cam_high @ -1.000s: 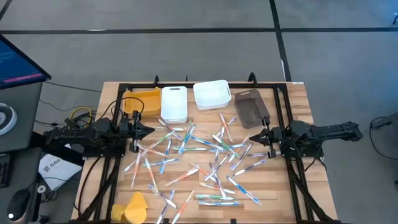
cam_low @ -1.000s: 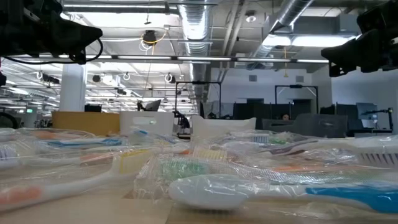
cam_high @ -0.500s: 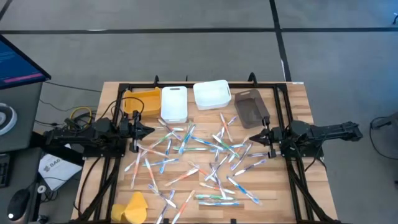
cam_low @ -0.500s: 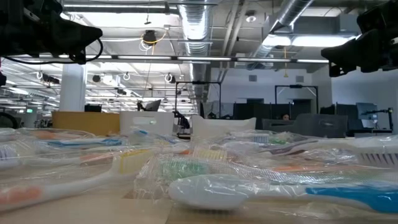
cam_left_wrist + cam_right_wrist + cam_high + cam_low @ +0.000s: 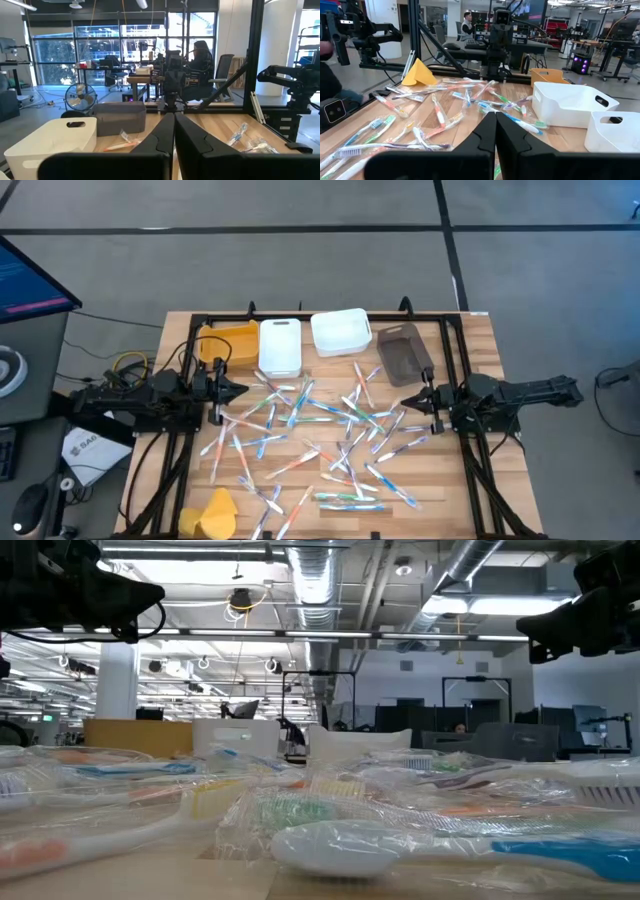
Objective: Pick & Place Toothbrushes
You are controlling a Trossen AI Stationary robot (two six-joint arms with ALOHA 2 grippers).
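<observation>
Several wrapped toothbrushes (image 5: 320, 435) with white, blue, green, orange and pink handles lie scattered flat over the middle of the wooden table (image 5: 485, 350); they also show in the right wrist view (image 5: 440, 115) and close up in the low view (image 5: 400, 840). My left gripper (image 5: 243, 390) hangs shut above the table's left side, pointing level toward the right, clear of everything; its shut fingers (image 5: 174, 131) show in its wrist view. My right gripper (image 5: 408, 401) hangs shut above the right side, pointing left, its fingers (image 5: 495, 131) closed on nothing.
Along the far edge stand an orange bin (image 5: 228, 343), two white bins (image 5: 280, 346) (image 5: 341, 332) and a brown bin (image 5: 404, 354). A yellow cloth-like lump (image 5: 212, 513) lies at the near left corner. A black frame (image 5: 300, 318) rims the table. A person (image 5: 466, 22) sits far behind.
</observation>
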